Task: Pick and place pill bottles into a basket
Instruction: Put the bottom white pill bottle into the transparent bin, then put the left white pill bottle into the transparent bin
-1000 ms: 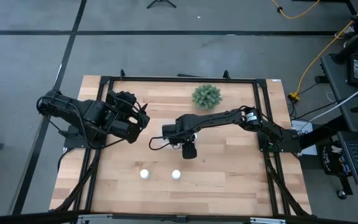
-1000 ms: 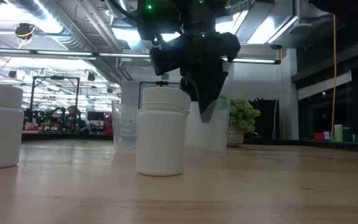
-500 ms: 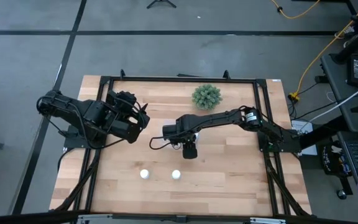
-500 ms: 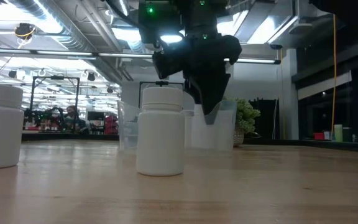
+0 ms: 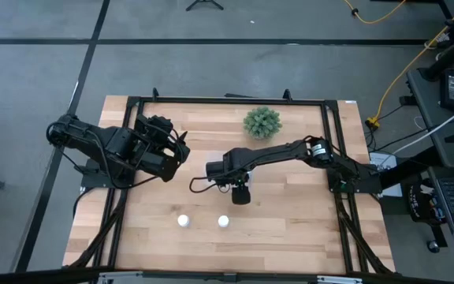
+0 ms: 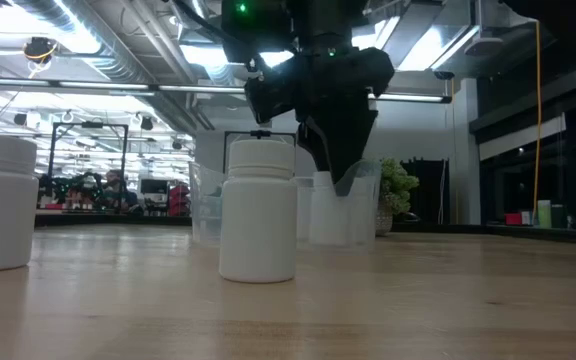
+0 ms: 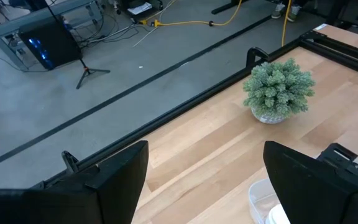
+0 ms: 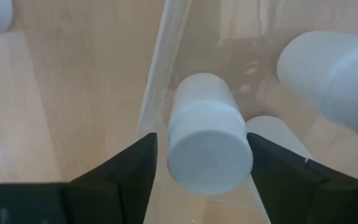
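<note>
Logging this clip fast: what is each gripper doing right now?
Left gripper: open, empty, at the table's left.
Right gripper: around a pill bottle over the basket; grip cannot be told.

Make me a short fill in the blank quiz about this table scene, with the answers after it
1. Loose on the wooden table, away from the clear plastic basket, stand ___ small white pill bottles.
2. The ___ gripper hangs over the basket.
3. The green spiky plant sits near the table's ___ edge.

Answers: two; right; far
</note>
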You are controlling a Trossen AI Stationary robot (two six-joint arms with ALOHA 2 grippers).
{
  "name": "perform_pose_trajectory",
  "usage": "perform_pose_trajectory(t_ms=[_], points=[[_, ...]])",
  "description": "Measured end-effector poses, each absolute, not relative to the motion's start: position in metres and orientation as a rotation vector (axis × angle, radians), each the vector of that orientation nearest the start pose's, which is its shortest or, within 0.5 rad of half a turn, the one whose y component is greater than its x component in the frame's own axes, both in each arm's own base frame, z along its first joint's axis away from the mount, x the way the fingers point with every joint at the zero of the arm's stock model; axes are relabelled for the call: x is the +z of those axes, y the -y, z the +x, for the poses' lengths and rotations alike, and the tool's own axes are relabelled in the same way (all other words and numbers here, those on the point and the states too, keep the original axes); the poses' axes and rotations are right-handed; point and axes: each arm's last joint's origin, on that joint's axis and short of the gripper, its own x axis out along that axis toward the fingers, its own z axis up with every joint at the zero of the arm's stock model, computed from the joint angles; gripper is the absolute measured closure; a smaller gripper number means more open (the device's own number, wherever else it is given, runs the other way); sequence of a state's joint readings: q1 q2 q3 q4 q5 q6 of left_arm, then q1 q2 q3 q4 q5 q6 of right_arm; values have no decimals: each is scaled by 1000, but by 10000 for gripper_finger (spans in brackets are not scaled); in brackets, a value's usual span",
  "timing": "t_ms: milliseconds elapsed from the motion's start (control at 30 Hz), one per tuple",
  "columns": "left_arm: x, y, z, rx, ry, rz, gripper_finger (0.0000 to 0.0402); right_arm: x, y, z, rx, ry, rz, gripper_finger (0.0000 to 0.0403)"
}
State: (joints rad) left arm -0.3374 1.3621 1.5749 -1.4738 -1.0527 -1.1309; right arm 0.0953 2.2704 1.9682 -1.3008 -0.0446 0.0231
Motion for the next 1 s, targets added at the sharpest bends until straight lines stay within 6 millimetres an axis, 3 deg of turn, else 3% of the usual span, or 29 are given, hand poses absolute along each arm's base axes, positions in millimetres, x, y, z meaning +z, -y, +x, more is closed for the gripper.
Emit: perform_pose_trajectory(t_ms=[267,600,733,1000], points=[[394,48,213,1015,-489,-184,91,224,-44,444,61,-1532,7,157],[391,51,212,956,-594,-200,91,300,-36,438,-172,-1373,-134,156],[390,56,207,923,-646,-178,91,340,-29,411,-306,-1272,-179,156],[379,76,199,763,-834,-152,91,430,-15,321,-520,-984,-168,156]])
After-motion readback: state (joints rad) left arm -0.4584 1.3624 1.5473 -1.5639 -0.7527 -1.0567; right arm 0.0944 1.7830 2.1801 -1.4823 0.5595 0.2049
